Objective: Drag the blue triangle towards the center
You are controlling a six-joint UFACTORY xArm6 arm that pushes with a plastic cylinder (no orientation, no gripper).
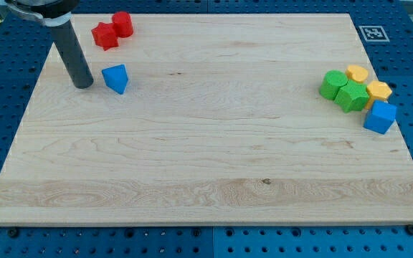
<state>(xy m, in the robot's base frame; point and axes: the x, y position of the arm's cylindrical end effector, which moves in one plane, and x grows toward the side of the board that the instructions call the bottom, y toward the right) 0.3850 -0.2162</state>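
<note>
The blue triangle (116,77) lies on the wooden board (206,143) near the view's upper left. My tip (83,84) rests on the board just left of the blue triangle, with a small gap between them. The dark rod rises from the tip towards the view's top left corner.
A red star-shaped block (105,35) and a red cylinder (123,24) sit touching at the view's top left. At the view's right edge, two green blocks (343,90), two yellow blocks (368,82) and a blue cube (380,117) are clustered. A fiducial tag (372,33) marks the top right corner.
</note>
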